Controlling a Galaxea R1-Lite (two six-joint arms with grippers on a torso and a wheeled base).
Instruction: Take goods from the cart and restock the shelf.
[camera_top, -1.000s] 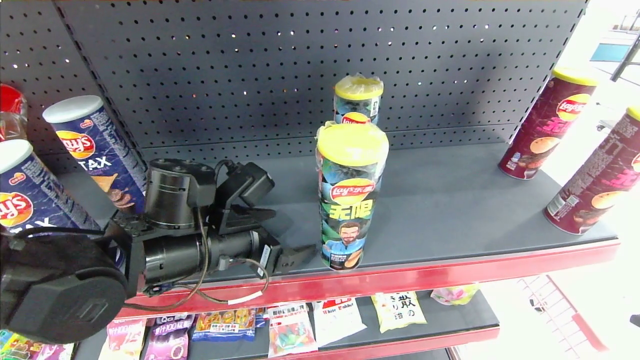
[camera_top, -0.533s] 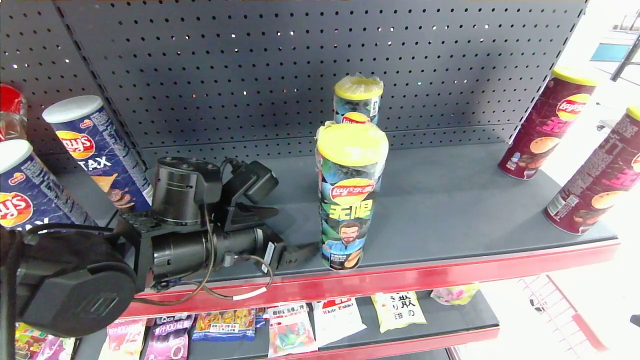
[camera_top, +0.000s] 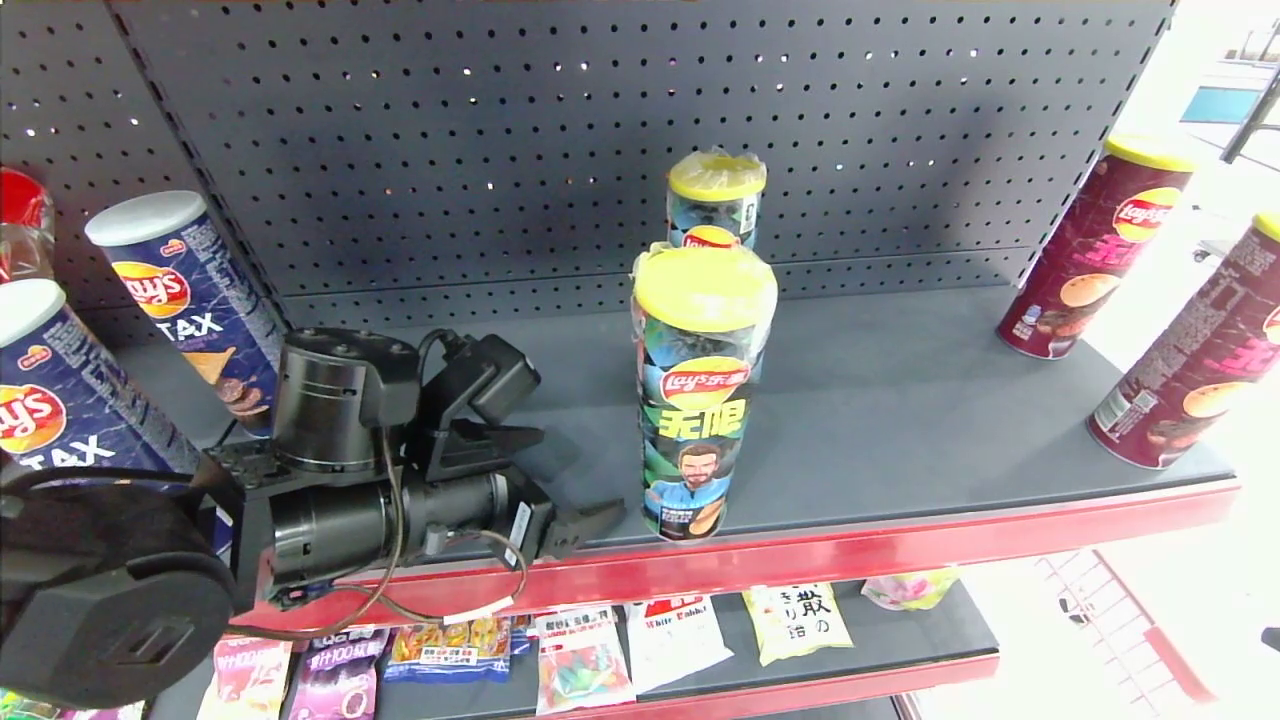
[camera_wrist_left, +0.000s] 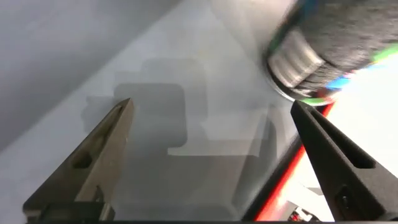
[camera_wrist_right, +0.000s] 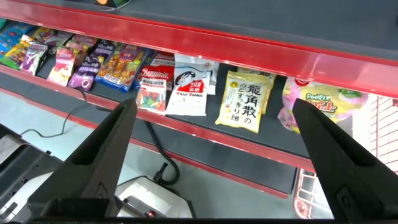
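A green chip can with a yellow lid (camera_top: 700, 390) stands upright at the front edge of the grey shelf (camera_top: 900, 420). A second matching can (camera_top: 716, 200) stands right behind it. My left gripper (camera_top: 582, 526) lies low over the shelf, just left of the front can's base, open and holding nothing. The left wrist view has both fingers (camera_wrist_left: 102, 158) spread wide around my left gripper (camera_wrist_left: 211, 155), with the can's base (camera_wrist_left: 305, 62) ahead and off to one side. My right gripper (camera_wrist_right: 214, 162) is open and empty, facing the lower shelf.
Two maroon cans (camera_top: 1095, 250) (camera_top: 1195, 350) stand at the shelf's right end. Blue cans (camera_top: 190, 290) (camera_top: 50, 390) stand at the left, close behind my left arm. Snack bags (camera_wrist_right: 186, 78) lie on the lower shelf under the red front rail (camera_top: 900, 545). Open shelf space lies between the green and maroon cans.
My left arm edged right toward the front can, then drew back left and slightly lower. Its fingertip now sits a little farther from the can. The cans have not moved.
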